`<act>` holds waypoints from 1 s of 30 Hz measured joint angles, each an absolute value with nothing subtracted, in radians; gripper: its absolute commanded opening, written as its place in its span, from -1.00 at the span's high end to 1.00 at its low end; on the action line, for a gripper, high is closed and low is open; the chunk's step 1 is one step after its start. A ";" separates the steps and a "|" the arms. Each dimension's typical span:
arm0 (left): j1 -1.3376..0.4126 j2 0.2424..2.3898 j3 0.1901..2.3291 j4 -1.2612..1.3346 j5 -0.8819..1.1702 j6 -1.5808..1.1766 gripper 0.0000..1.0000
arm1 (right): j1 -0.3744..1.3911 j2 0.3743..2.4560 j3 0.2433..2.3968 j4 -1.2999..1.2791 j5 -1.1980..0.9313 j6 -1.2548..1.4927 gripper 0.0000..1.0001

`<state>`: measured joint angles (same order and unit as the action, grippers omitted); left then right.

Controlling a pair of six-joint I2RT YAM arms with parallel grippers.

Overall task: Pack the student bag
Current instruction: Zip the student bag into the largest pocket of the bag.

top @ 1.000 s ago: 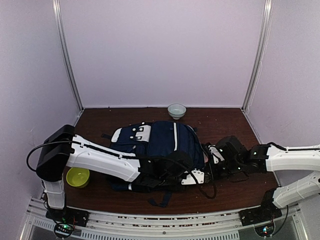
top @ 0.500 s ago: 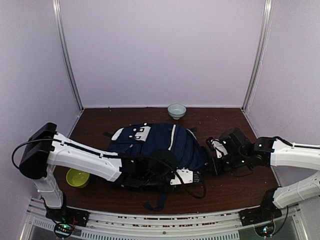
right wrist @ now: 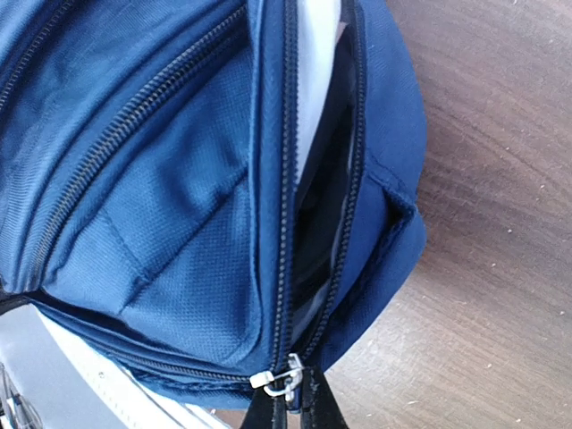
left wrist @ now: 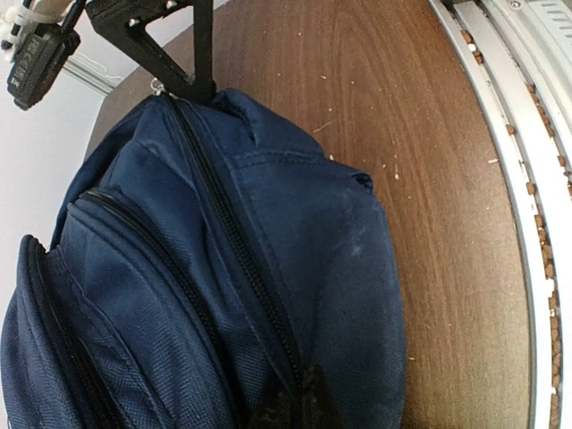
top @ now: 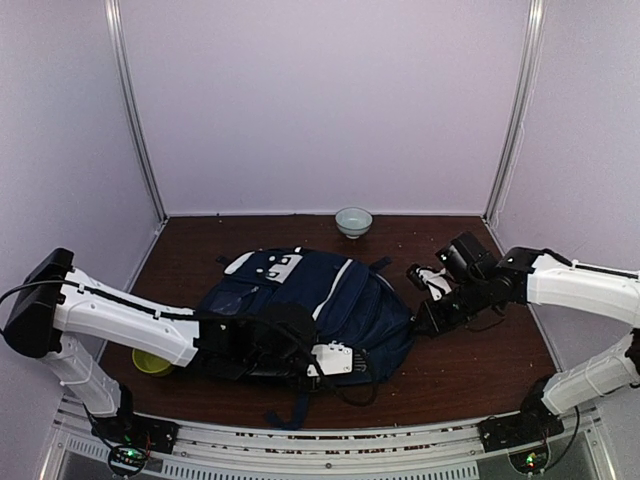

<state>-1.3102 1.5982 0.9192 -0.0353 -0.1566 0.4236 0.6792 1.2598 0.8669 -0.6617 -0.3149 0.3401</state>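
Note:
The student bag (top: 300, 295), navy blue with white patches near its handle, lies flat mid-table. My left gripper (top: 360, 362) is at the bag's near edge. In the left wrist view it (left wrist: 295, 407) is shut on the bag's fabric (left wrist: 295, 232) beside a closed zip. My right gripper (top: 418, 325) is at the bag's right end. In the right wrist view it (right wrist: 290, 411) is shut on a silver zip pull (right wrist: 284, 384). That zip (right wrist: 288, 179) is partly open, with a white lining and a dark inside showing. The right gripper also shows in the left wrist view (left wrist: 192, 85).
A pale bowl (top: 353, 221) stands at the back wall. A green bowl (top: 150, 360) sits at the near left, partly hidden under my left arm. A dark strap (top: 290, 410) trails toward the front rail (top: 330, 440).
The left arm has swung back to the left and dragged the bag leftward. The right gripper has followed left and its wrist has risen. The green bowl is now more hidden.

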 measured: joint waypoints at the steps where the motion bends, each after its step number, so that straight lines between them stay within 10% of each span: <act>1: -1.310 1.596 0.917 -0.036 -0.157 0.420 1.00 | 0.669 1.274 0.871 -0.662 -0.327 0.328 1.00; 15: -1.302 1.462 0.811 -0.076 -0.159 0.408 1.00 | 0.550 1.552 1.050 -0.679 -0.425 0.186 1.00; 19: -1.301 1.404 0.763 -0.089 -0.150 0.394 -0.15 | 0.562 1.537 0.997 -0.618 -0.465 0.208 1.00; 22: -1.302 1.326 0.694 -0.145 -0.152 0.356 -0.49 | 0.581 1.523 0.921 -0.529 -0.440 0.256 1.00; 30: -1.256 1.158 0.604 -0.157 -0.199 0.019 0.13 | 0.721 1.526 0.754 -0.228 -0.399 0.423 1.00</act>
